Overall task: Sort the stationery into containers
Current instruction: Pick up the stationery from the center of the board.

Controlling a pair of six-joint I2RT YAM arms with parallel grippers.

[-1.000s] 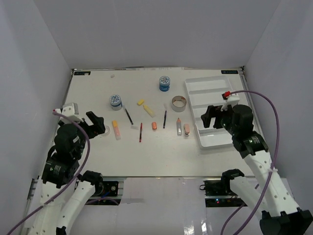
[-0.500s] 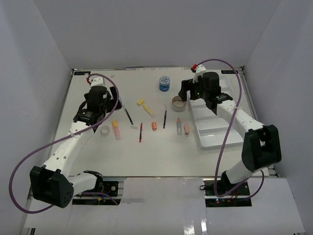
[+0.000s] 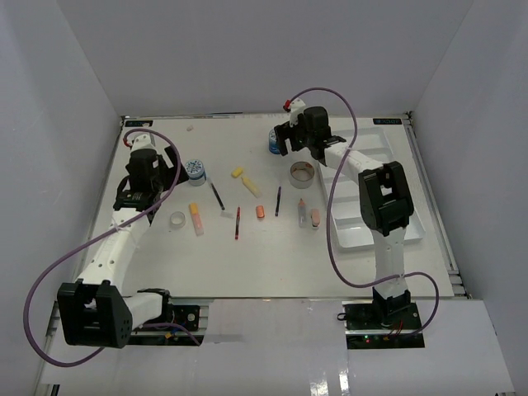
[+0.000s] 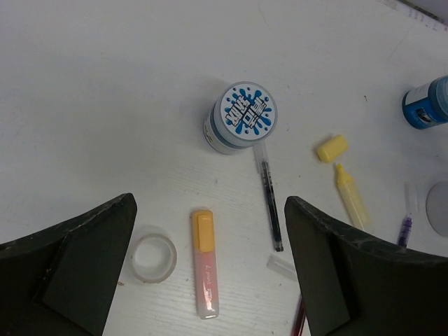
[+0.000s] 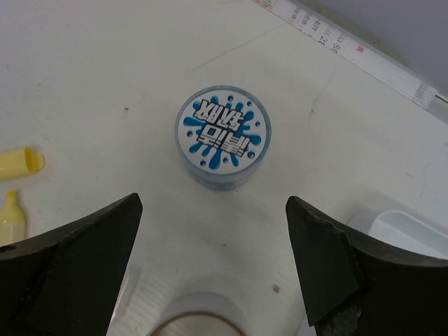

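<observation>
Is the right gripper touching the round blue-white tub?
Apart. The right wrist view shows the tub standing ahead of the open right gripper, with bare white table between them on both sides.

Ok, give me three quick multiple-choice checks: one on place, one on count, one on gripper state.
1. What sits just ahead of the right gripper? A. a round tub B. a red pen C. the tray
2. How many round blue-white tubs stand on the table? A. one B. two C. four
3. The left gripper is: A. shut on a tape roll B. shut on a pen C. open, holding nothing
Answers: 1 A, the right wrist view shows it ahead of the fingers. 2 B, the left wrist view shows a second tub nearby, the first far right. 3 C, its fingers stand wide apart.
</observation>
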